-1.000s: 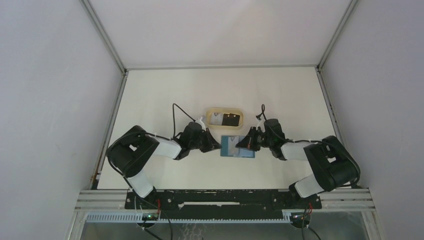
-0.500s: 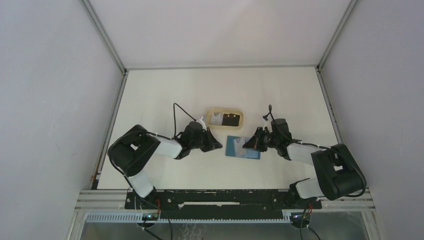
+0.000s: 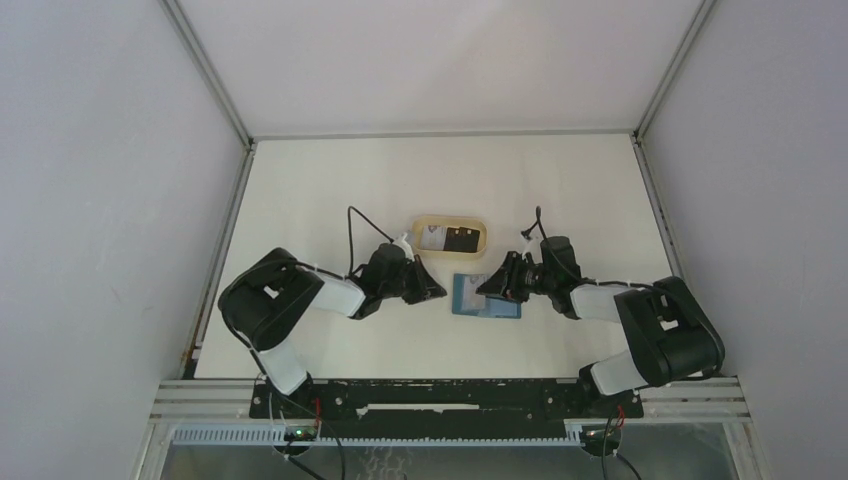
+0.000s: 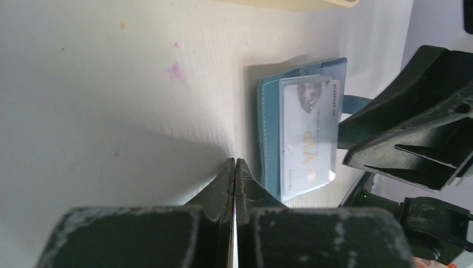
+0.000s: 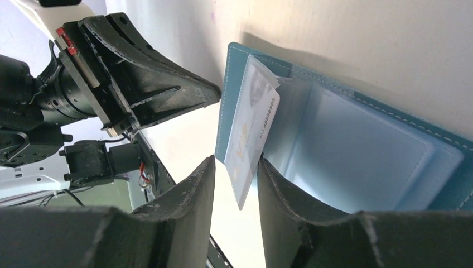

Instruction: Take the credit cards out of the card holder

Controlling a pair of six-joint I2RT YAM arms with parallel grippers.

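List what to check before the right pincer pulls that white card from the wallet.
1. White card sits between the right pincer tips: ok.
2. Right pincer clamped on the card: not ok, jaws stand apart.
3. Card holder lying open: ok.
4. Left pincer pinning the card holder: not ok; shut, beside it.
5. Card's far end clear of its pocket: cannot tell.

Top view: bright, even, diffuse; faint shadows. Left wrist: broad grey shadow on table (image 4: 111,84) before blurred left end effector (image 4: 235,167). Right wrist: near fingers (image 5: 187,206) soft; upper-left background overexposed.
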